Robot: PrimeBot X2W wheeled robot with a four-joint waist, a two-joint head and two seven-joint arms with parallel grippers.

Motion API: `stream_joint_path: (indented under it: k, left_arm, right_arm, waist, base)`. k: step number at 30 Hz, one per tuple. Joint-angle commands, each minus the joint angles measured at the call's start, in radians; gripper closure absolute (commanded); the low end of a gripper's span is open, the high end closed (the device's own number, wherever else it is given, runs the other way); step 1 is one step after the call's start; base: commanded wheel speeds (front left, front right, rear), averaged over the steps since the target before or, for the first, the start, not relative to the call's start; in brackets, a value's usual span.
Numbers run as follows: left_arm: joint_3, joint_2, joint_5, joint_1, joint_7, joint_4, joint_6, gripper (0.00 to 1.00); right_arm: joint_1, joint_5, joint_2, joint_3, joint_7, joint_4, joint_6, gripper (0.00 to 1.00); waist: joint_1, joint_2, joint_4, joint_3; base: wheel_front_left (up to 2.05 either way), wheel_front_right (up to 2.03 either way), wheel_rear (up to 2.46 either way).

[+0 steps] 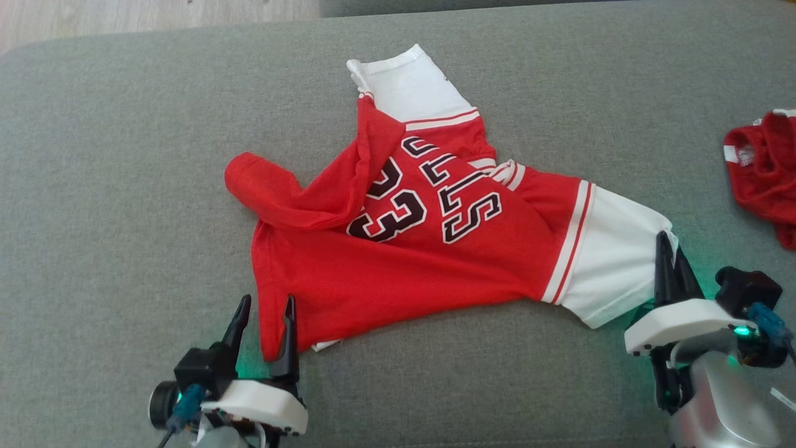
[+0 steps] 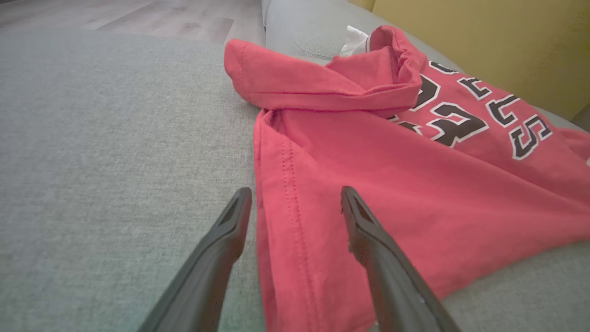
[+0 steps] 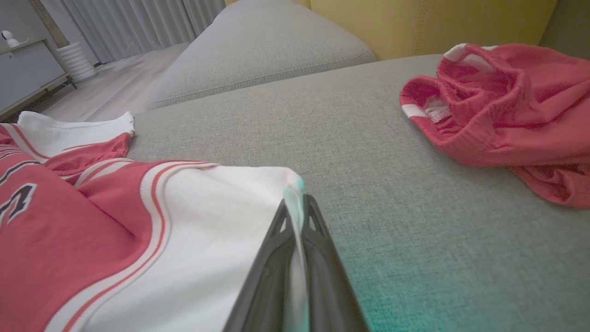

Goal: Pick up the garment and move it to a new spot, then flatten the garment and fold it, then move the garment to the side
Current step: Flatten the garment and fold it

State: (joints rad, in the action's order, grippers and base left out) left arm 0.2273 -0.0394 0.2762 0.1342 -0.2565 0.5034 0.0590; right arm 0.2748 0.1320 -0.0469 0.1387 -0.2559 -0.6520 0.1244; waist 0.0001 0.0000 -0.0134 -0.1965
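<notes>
1. Head view: the red Bulls jersey point(image 1: 435, 249) is lying crumpled in the middle of the grey sofa point(image 1: 124, 186). A flap is folded over itself on the left, so it's nowhere near flat yet. The left gripper point(image 1: 267, 302) sits at the jersey's near-left corner with its fingers spread wide, one on each side of the hem edge. It looks lined up for a pinch, but nothing is grabbed. The right gripper point(image 1: 665, 239) is at the near right, fingers pressed together on the end of the white sleeve point(image 1: 615, 261). Some red shorts point(image 1: 765, 168) sit well apart on the right, not involved.
2. Left wrist view: the fingers point(image 2: 221, 249) are open and the red hem runs between them. One is over the cloth, the other over bare cushion. I can't tell whether they actually touch the fabric.
3. Right wrist view: the fingers point(image 3: 322, 258) are shut with a thin strip of white sleeve edge squeezed between them. My guess is that one end is secured, and the hem side needs its own grip before the jersey can be lifted or pulled flat without bunching.
</notes>
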Motion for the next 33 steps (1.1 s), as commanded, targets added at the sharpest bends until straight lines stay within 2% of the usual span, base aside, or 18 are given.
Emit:
stream_joint_path:
  k: [1, 7, 14, 22, 28, 29, 30, 31, 33]
  left_arm:
    - [-0.024, -0.011, 0.010, -0.002, -0.005, -0.016, -0.002, 0.00]
    - [0.000, -0.011, 0.053, -0.027, -0.005, 0.021, 0.000, 0.00]
    - [0.068, -0.011, 0.104, -0.025, -0.005, 0.101, 0.034, 0.00]
    - [0.151, -0.011, 0.158, 0.021, -0.005, 0.126, 0.064, 0.00]
    - [0.162, -0.011, 0.188, 0.054, -0.005, 0.126, 0.069, 0.00]
    - [0.158, -0.011, 0.187, 0.056, -0.005, 0.126, 0.069, 0.23]
    - [0.153, -0.011, 0.186, 0.057, -0.005, 0.128, 0.069, 0.69]
    - [0.149, -0.011, 0.184, 0.058, -0.005, 0.130, 0.069, 1.00]
    - [0.139, -0.011, 0.183, 0.056, -0.005, 0.134, 0.069, 1.00]
  right_arm:
    - [0.011, 0.001, -0.004, -0.026, -0.006, 0.036, 0.006, 1.00]
    - [0.016, 0.000, -0.003, -0.021, -0.006, 0.041, 0.006, 1.00]
    - [0.019, -0.002, -0.003, -0.029, -0.006, 0.046, 0.006, 1.00]
    - [0.024, 0.005, -0.003, -0.045, -0.006, 0.055, 0.006, 1.00]
    - [0.034, 0.014, -0.003, -0.060, -0.006, 0.064, 0.006, 1.00]
    - [0.036, 0.016, -0.003, -0.062, -0.006, 0.066, 0.006, 1.00]
    - [0.037, 0.019, -0.003, -0.064, -0.006, 0.068, 0.006, 1.00]
    - [0.038, 0.024, -0.003, -0.067, -0.006, 0.070, 0.006, 1.00]
    - [0.040, 0.035, -0.003, -0.072, -0.006, 0.078, 0.006, 1.00]
  waist:
    - [-0.0001, 0.0000, 0.001, 0.000]
    - [-0.0001, 0.0000, -0.009, 0.011]
    - [-0.0001, 0.0000, -0.010, 0.021]
    - [-0.0001, 0.0000, 0.000, 0.019]
    - [-0.0001, 0.0000, 0.010, 0.010]
    - [-0.0001, 0.0000, 0.011, 0.009]
    - [-0.0001, 0.0000, 0.012, 0.009]
    - [-0.0001, 0.0000, 0.012, 0.010]
    - [-0.0001, 0.0000, 0.012, 0.014]
  base:
    - [0.00, 0.00, 0.00]
    - [0.00, 0.00, 0.00]
    - [0.00, 0.00, 0.00]
    - [0.00, 0.00, 0.00]
    - [0.00, 0.00, 0.00]
    - [0.00, 0.00, 0.00]
    - [0.00, 0.00, 0.00]
    - [0.00, 0.00, 0.00]
    - [0.00, 0.00, 0.00]
